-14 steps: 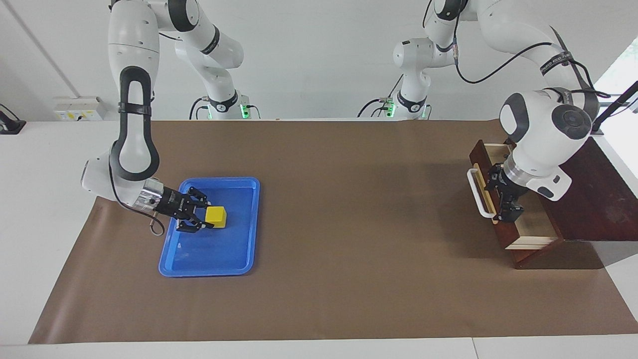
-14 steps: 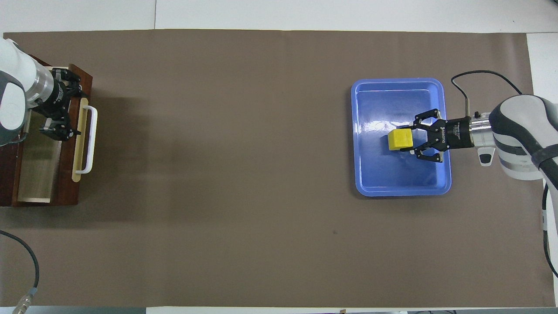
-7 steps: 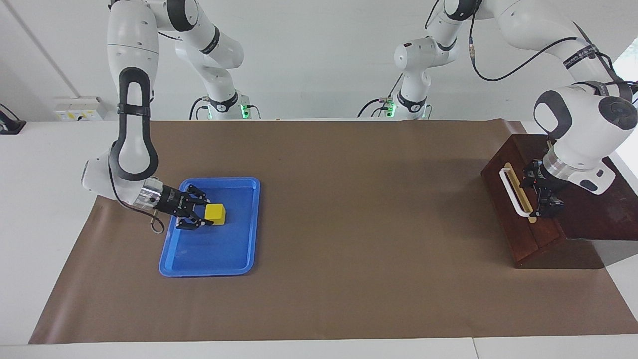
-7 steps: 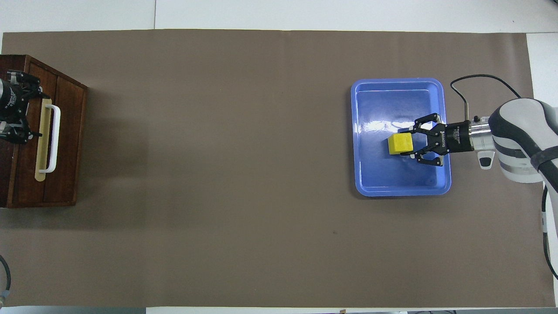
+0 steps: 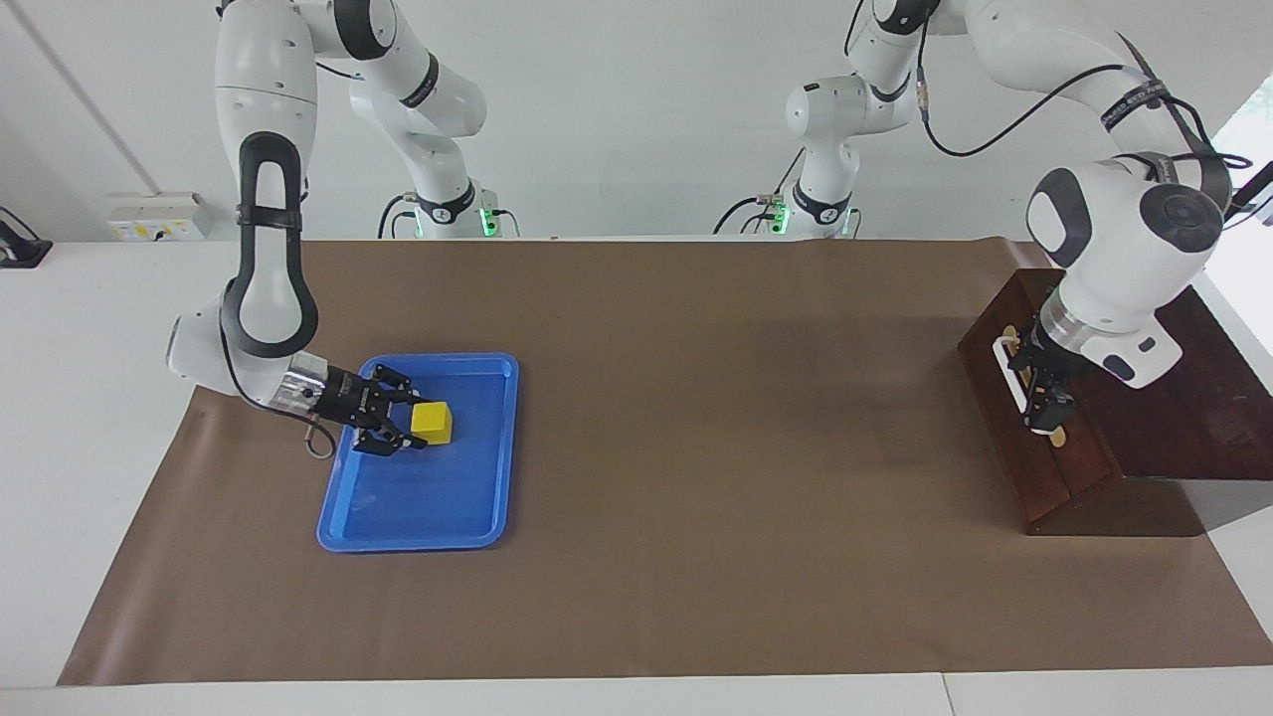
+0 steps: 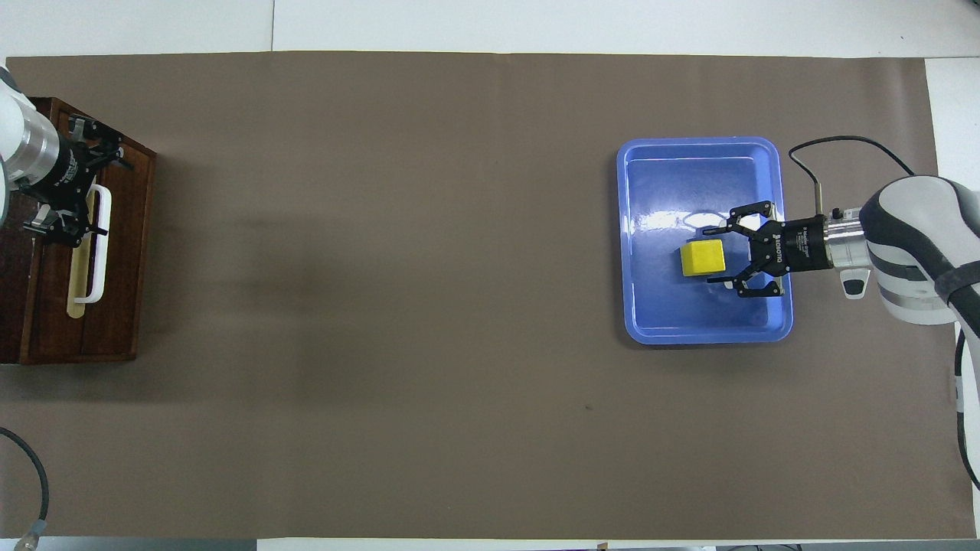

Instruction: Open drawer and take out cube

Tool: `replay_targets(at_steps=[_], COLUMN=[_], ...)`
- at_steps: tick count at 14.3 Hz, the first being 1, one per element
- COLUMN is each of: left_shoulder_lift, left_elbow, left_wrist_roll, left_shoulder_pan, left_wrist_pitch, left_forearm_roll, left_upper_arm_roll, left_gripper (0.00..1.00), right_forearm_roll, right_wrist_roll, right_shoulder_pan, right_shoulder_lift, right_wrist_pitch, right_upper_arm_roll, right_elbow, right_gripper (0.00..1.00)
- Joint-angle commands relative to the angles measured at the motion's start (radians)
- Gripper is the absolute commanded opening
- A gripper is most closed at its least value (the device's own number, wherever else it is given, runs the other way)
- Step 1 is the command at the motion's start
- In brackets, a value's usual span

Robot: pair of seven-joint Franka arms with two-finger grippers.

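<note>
The yellow cube (image 6: 703, 258), judged light, rigid and best gripped across opposite flat faces, is seen in the blue tray (image 6: 658, 321) before the released right end effector (image 6: 721, 255).

A flat blue tray (image 5: 416, 517) (image 6: 700, 327) lay on the brown paper sheet (image 5: 696, 418) (image 6: 383, 268) that covered the white tabletop (image 5: 90, 398) (image 6: 536, 23), toward the right arm's end. A grey cable (image 6: 23, 482) curled at the paper's near corner.

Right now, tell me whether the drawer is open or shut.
Shut: the drawer front sits flush with its wooden box, no pale interior showing.
</note>
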State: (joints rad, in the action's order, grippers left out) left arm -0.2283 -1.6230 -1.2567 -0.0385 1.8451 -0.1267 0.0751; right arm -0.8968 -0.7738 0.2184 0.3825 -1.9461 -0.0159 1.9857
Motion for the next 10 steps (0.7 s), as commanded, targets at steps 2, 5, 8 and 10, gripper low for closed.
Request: replay_targets(at_steps=[2, 5, 8, 10], left_shoulder_lift=[0.136, 0.188, 0.218, 0.218], left_elbow=[-0.009, -0.008, -0.015, -0.011], left_wrist_roll=[0.248, 0.475, 0.685, 0.788], left_shoulder_pan=[0.031, 0.032, 0.042, 0.003], left_wrist_pitch=[-0.125, -0.222, -0.296, -0.314], left_forearm_roll=[0.091, 0.14, 0.142, 0.144], left_upper_arm_roll=[0.0, 0.0, 0.002, 0.043], left_gripper=[1.0, 1.0, 1.0, 1.0], right_forearm_roll=[0.119, 0.296, 0.528, 0.646], right_wrist_roll=[-0.056, -0.058, -0.024, 0.04], right_shoulder_pan=[0.004, -0.051, -0.114, -0.169], right_shoulder_lift=[-0.132, -0.262, -0.349, -0.42], right_wrist_pitch=[0.098, 0.128, 0.212, 0.262], right_upper_arm_roll=[0.002, -0.003, -0.007, -0.009], right_elbow=[-0.028, -0.041, -0.093, -0.116], right_gripper=[1.0, 1.0, 1.0, 1.0])
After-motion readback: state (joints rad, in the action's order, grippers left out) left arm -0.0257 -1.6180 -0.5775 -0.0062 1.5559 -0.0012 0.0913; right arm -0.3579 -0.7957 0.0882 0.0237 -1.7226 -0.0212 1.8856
